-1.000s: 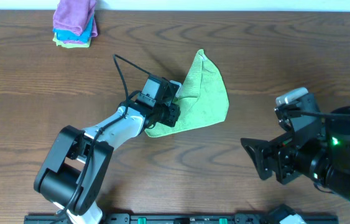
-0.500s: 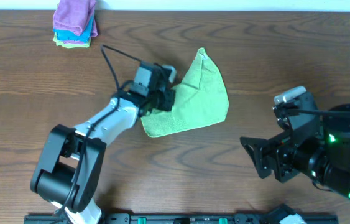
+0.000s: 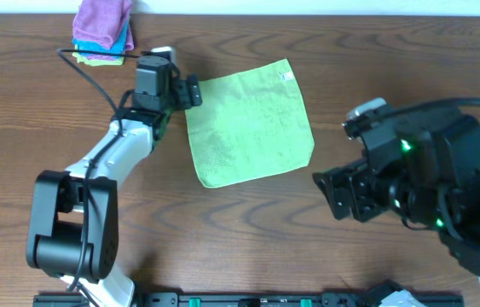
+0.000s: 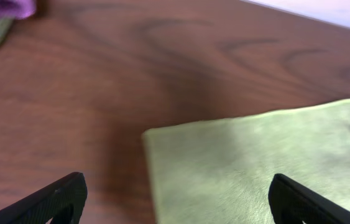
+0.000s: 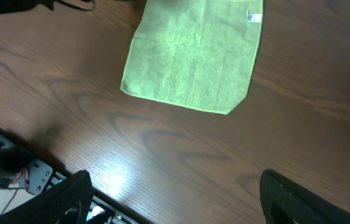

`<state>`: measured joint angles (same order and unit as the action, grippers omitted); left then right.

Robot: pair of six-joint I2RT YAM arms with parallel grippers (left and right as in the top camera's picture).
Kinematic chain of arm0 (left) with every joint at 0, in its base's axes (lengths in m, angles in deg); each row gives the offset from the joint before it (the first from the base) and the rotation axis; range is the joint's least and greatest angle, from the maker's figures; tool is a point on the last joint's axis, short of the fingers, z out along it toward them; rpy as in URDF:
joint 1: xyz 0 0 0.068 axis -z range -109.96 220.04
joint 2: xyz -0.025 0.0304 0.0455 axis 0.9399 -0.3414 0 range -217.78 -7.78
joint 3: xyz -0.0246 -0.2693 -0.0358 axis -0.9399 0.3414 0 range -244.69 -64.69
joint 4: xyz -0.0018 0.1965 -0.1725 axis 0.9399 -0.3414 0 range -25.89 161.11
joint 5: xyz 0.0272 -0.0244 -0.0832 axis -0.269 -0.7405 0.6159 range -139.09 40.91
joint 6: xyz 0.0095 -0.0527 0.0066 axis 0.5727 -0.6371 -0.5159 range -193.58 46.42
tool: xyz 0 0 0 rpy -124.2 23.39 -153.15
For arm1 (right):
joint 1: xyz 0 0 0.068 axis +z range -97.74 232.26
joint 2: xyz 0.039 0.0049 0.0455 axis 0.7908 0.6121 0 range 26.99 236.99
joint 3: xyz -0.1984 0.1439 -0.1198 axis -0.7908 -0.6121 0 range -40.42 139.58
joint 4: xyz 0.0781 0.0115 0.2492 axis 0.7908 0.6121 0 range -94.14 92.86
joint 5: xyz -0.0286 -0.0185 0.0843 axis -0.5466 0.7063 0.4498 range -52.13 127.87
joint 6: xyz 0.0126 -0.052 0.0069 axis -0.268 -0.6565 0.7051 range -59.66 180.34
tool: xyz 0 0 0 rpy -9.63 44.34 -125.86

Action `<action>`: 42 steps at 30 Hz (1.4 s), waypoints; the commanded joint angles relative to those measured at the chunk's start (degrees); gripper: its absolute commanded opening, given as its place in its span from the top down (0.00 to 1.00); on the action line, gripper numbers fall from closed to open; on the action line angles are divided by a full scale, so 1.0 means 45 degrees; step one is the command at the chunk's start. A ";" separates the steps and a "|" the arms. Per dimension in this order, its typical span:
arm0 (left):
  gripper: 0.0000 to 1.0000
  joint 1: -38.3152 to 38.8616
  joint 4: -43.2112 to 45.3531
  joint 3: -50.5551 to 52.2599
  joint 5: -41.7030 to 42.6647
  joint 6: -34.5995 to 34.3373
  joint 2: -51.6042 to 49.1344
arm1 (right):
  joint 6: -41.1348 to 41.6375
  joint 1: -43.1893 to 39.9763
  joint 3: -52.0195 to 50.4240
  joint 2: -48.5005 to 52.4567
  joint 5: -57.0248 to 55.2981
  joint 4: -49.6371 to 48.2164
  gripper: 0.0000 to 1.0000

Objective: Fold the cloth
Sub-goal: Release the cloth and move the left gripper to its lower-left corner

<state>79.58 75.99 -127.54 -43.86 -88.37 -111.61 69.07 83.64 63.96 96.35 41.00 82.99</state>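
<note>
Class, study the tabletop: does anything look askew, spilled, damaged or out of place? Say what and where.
Only the green cloth: it lies flat but turned slightly askew to the table edge. Nothing looks spilled or torn, and the folded cloths sit stacked at the far left.

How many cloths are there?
4: the green cloth lies flat mid-table; purple cloth, blue cloth and yellow-green cloth are stacked at the far left edge. The stack may hide more.

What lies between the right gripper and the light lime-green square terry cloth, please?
Only bare brown wooden tabletop separates the right gripper from the lime-green cloth, as the overhead view shows.
</note>
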 commanded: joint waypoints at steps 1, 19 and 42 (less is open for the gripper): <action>0.05 -0.0180 -0.0597 -0.0214 -0.0325 -0.0155 -0.0044 | -0.0151 0.0117 -0.0044 0.0359 -0.0325 -0.0131 0.15; 0.00 -0.0175 -0.6198 -0.0214 0.4503 0.0243 0.1666 | 0.0126 -0.3449 -0.2686 0.2152 0.0656 -0.3138 0.07; 0.15 0.3167 -0.8990 0.1773 0.2113 -0.2050 0.2837 | -0.0617 -0.6936 -0.7067 0.3147 0.5955 -0.7509 0.06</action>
<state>92.12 35.54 -121.38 -30.26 -93.37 -98.54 67.72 53.15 32.51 109.49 63.89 49.35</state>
